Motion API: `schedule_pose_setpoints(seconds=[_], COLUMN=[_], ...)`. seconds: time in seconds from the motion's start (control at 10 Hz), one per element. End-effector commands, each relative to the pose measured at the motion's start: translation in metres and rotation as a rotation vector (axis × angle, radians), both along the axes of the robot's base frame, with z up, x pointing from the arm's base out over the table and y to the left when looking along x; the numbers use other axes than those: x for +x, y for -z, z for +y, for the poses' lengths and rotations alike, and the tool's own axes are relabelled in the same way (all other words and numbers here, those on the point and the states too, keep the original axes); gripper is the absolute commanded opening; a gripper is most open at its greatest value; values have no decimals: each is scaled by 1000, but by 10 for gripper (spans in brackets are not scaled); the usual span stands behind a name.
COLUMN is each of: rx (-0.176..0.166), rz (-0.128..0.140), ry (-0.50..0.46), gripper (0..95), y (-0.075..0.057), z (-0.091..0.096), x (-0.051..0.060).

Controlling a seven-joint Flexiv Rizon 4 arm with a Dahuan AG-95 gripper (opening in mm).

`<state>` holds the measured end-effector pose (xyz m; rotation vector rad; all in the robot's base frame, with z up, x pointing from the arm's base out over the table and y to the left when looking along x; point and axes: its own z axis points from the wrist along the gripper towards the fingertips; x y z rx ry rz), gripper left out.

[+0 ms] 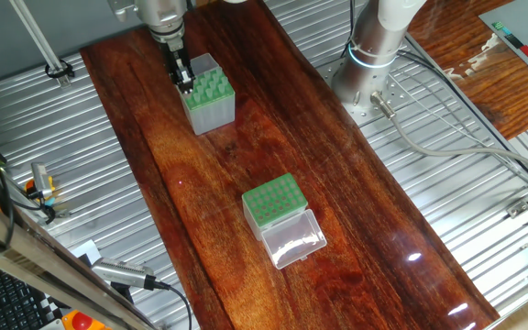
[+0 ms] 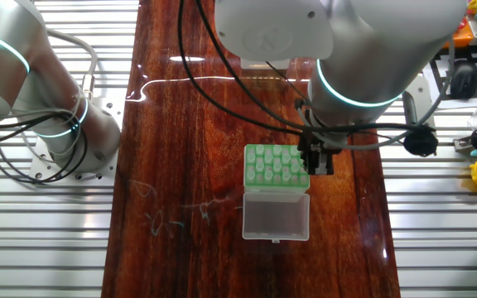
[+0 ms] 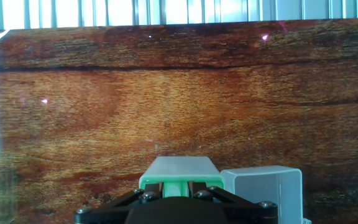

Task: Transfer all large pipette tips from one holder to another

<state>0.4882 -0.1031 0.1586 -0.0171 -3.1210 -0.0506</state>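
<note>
1. Gripper hangs straight down over the near-left edge of the tall box, its dark fingers just at the green top plate; whether the jaws are apart or together I cannot tell from any view.
2. Tips stand upright in the tall box's plate, filling much of it; they are too small and crowded to count.
3. Two holders sit on the board: the tall grey-sided one at the far end, and the short box well apart from it, nearer the middle.
4. Short box's clear lid lies flung open and flat beside it; its green plate shows rows of holes, and I cannot tell whether any hold tips.
5. Both boxes rest on a long, glossy, dark red-brown wooden board, streaked with grain and catching bright light glints.
6. Board lies on a ribbed metal table, which shows on both long sides.
7. Bare wood stretches between the boxes and around them; the tall box stands near the board's far end.
8. One arm base is bolted to the table beside the board, with grey cables trailing off it.
</note>
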Motion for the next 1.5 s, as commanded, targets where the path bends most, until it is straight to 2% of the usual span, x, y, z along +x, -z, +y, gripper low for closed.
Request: schedule_pose_setpoints(seconds=[0.1,0.4,0.9,1.5], rx=[-1,-2,1,-2], rz=[1,7,33,40], ry=[-2,-6,-7,-14], gripper=[190,190,190,190], y=[1,2,4,6], z=[1,2,2,2], x=[1,2,2,1])
